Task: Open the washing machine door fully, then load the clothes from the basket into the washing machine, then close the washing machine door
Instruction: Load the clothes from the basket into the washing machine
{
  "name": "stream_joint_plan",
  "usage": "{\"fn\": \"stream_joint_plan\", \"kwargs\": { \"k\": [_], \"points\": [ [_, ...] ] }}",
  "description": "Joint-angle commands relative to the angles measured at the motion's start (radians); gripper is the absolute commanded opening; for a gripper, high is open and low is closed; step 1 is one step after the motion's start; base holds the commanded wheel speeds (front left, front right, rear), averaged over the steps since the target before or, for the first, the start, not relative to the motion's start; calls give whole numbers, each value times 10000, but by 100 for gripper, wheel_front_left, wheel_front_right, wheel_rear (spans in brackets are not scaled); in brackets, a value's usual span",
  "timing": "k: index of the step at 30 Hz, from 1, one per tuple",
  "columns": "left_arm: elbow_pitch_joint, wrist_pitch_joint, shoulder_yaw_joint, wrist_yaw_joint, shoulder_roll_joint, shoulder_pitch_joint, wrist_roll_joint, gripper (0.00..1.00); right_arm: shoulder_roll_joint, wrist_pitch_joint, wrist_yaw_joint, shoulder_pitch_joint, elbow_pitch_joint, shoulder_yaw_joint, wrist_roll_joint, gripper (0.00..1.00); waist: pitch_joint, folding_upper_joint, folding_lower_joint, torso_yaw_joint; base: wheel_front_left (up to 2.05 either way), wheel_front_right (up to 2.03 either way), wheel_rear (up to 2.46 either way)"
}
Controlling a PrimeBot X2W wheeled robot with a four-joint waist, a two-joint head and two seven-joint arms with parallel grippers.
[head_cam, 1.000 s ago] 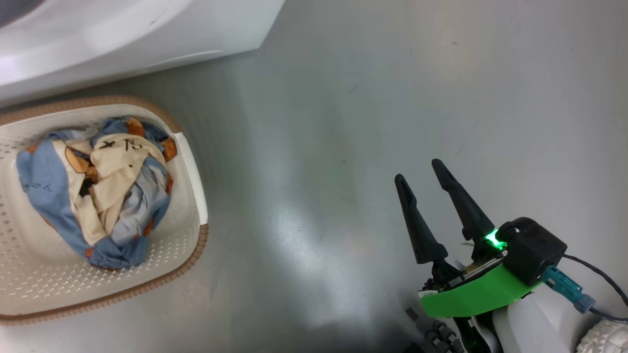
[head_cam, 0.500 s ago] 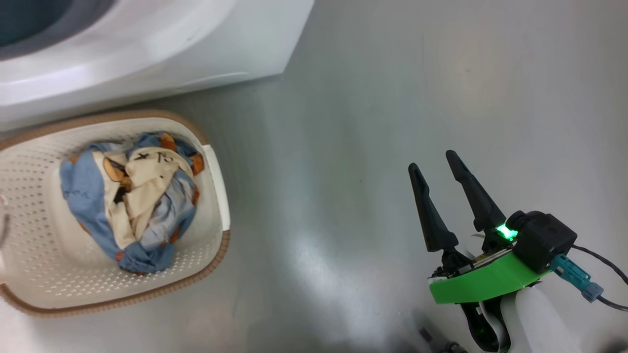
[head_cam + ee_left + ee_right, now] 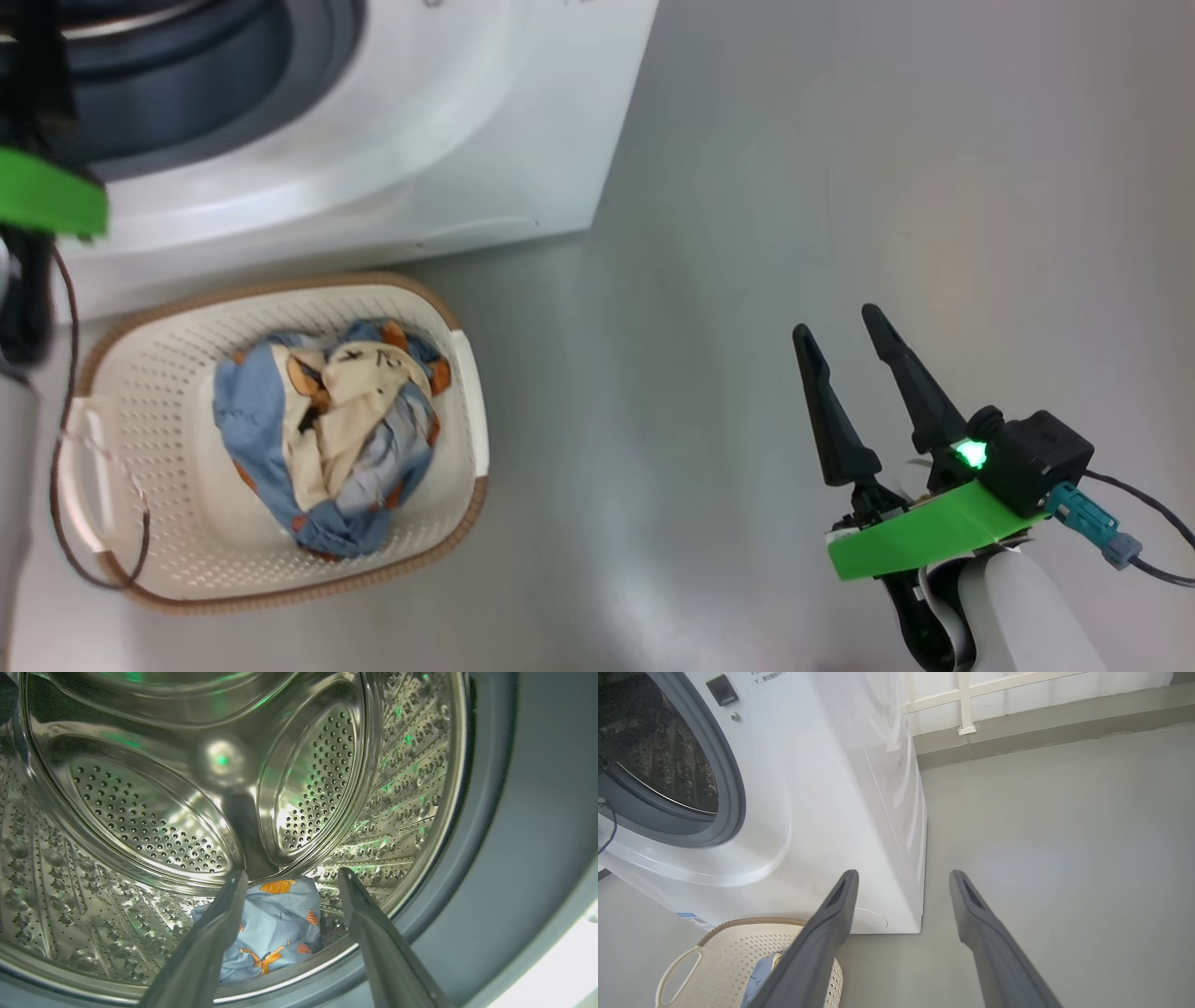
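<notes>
1. Since a second ago the head camera has swung. The washing machine [image 3: 448,140] and the basket [image 3: 149,373] now sit further right and lower in the head view, though neither has itself moved on the floor [image 3: 794,140]. The left arm's green wrist bracket [image 3: 47,191] has come into that view at the upper left, by the machine's opening.
2. The right gripper [image 3: 836,318] holds much the same place at the lower right. Its fingers are parted and empty, above bare floor and well apart from the basket.
3. The basket stands on the floor just in front of the washing machine. The clothes [image 3: 327,439], light blue and cream, lie bunched in its middle.
4. A thin dark cable [image 3: 56,485] hangs in a loop over the basket's left end.
5. In the left wrist view, the left gripper [image 3: 292,872] points into the steel drum [image 3: 140,812]. Its fingers are spread wide and hold nothing.
6. A light blue garment [image 3: 275,924] with orange figures lies at the bottom of the drum, seen between and beyond the two fingers.
7. The grey-blue rubber ring [image 3: 514,835] frames the drum on the right.
8. In the right wrist view, the machine's round opening [image 3: 658,756] is uncovered.
</notes>
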Motion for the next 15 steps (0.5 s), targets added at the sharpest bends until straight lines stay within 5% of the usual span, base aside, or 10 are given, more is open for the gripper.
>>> {"fn": "stream_joint_plan", "kwargs": {
  "k": [1,15],
  "points": [
    [-392,-48,401,-29,434,439,169,100,-6,-48,63,316,-140,193,-39,100,-732,0,0,289,0,0,0],
    [-2127,-49,1822,-15,-473,3694,1093,100,-6,-48,63,819,275,-36,-112,100,-2500,0,0,726,0,0,0]
  ]
}}
